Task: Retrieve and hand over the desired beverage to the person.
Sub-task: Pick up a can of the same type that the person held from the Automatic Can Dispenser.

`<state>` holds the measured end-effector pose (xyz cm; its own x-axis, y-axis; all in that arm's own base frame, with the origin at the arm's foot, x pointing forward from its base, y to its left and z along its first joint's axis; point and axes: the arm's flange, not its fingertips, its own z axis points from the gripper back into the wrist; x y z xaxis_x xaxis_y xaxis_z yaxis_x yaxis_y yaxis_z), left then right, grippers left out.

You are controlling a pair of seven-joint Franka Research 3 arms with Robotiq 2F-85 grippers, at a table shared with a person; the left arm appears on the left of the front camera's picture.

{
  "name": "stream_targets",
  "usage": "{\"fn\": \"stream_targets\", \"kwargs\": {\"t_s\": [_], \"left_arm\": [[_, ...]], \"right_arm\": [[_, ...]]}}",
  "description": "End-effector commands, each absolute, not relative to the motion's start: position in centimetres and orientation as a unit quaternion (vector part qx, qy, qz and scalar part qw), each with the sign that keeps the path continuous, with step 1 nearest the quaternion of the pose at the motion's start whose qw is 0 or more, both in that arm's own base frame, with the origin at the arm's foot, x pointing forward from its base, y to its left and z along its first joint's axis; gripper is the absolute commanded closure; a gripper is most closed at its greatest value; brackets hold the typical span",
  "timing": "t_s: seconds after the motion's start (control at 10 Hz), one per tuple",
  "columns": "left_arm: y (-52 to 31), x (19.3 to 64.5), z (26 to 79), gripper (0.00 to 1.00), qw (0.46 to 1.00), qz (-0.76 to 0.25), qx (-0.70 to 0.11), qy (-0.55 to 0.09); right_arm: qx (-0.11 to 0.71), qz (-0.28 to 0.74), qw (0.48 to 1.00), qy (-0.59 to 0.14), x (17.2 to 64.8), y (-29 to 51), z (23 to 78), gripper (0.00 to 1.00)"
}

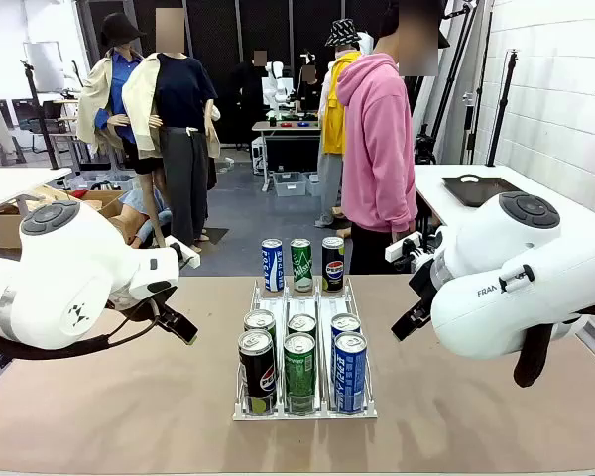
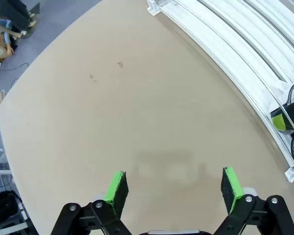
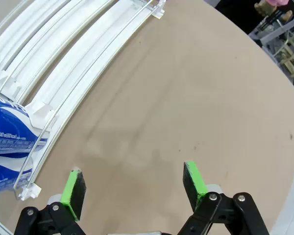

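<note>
A white three-lane rack (image 1: 246, 409) sits mid-table with several drink cans in it: a black Pepsi can (image 1: 257, 369), a green can (image 1: 299, 369) and a blue can (image 1: 350, 369) stand at its front. Behind the rack stand a blue can (image 1: 272, 265), a green can (image 1: 301, 265) and a black can (image 1: 333, 263). Nothing shows which beverage is desired. The person (image 1: 377, 149) in a pink hoodie stands at the far edge. My left gripper (image 1: 177, 325) (image 2: 174, 191) hovers open over bare table left of the rack (image 2: 225, 54). My right gripper (image 1: 409, 319) (image 3: 134, 185) is open right of the rack (image 3: 88, 54), near the blue can (image 3: 10, 127).
A black tray (image 1: 481, 188) lies on a white table at the back right. Cardboard boxes (image 1: 10, 223) sit on the floor at the left. Brown tabletop (image 1: 129, 407) stretches on both sides of the rack.
</note>
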<state>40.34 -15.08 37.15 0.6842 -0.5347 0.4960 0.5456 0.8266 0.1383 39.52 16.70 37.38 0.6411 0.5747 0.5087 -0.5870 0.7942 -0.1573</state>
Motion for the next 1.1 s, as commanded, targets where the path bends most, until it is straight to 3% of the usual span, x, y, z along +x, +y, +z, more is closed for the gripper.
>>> {"fn": "stream_targets", "kwargs": {"t_s": [0.0,1.0], "left_arm": [[-15.08,40.34,37.15,0.00,0.918,-0.294,-0.010,-0.267],[-15.08,40.34,37.15,0.00,0.918,-0.294,-0.010,-0.267]], "right_arm": [[0.011,0.321,0.906,-0.277,39.52,16.70,37.38,0.00],[0.011,0.321,0.906,-0.277,39.52,16.70,37.38,0.00]]}}
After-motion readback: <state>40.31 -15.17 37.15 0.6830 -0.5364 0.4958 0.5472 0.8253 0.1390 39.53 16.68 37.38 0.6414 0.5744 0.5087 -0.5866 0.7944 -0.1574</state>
